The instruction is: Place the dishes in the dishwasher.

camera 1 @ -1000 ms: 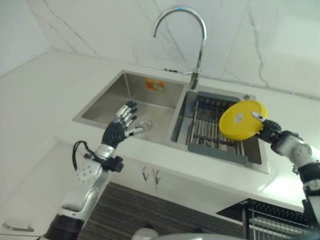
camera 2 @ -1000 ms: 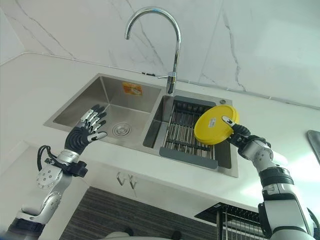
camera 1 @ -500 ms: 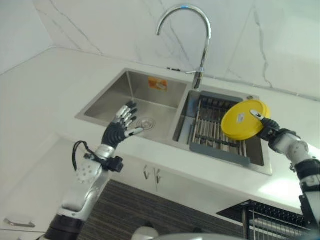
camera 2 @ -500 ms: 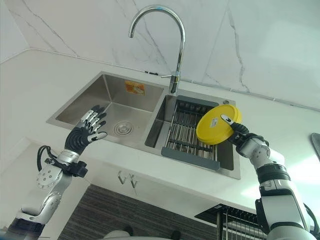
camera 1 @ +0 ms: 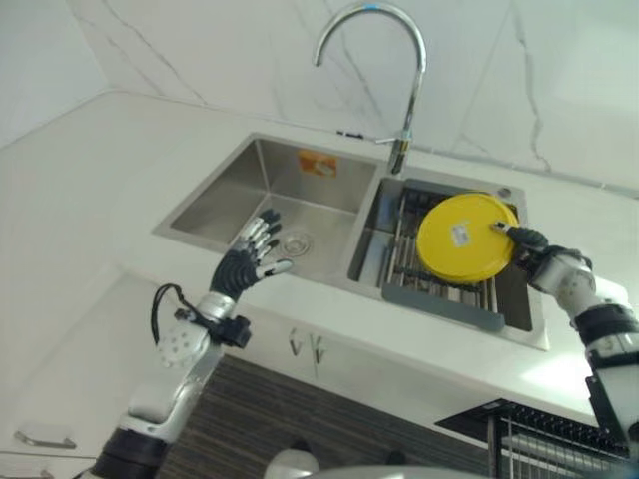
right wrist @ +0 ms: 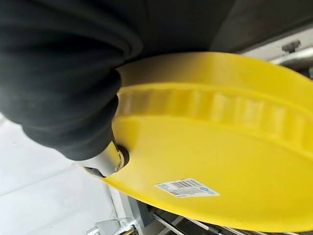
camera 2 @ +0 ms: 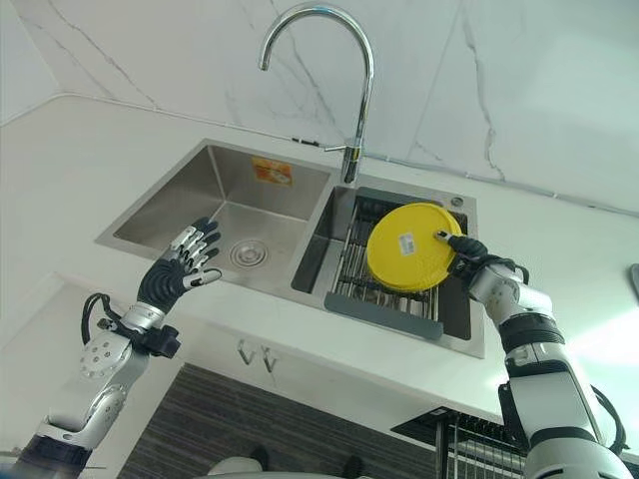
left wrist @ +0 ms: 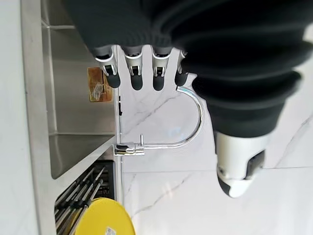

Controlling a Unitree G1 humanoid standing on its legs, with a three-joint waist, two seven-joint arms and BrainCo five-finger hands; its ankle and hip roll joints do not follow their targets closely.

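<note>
Yellow plate (camera 1: 462, 239) pinched at its rim by the right hand (camera 2: 465, 253), thumb across the labelled underside, fingers behind; held tilted on edge, in the drying rack (camera 1: 429, 261) that sits in the right basin of the sink (camera 2: 262, 210). Apparently still resting on the rack bars, not yet lifted. Not yet in the dishwasher: judged as just being grasped, with lifting, lowering and slotting of the plate left to do. No other dishes visible in the rack or in the left basin.

Below and outward of the right hand, at the frame's lower corner, a black wire basket (camera 2: 469, 439), probably the pulled-out dishwasher rack; between the two, the sink's front rim and the counter edge (camera 1: 419, 344) to be cleared first. Open air on the hand's outer side above the white counter. Faucet (camera 1: 394, 90) arching up behind and inboard of the plate, near enough to catch its upper edge on a high swing.

Left hand (camera 1: 246, 261) well apart, fingers spread and straight, empty, hovering at the front edge of the left basin, near the drain (camera 2: 245, 253).
</note>
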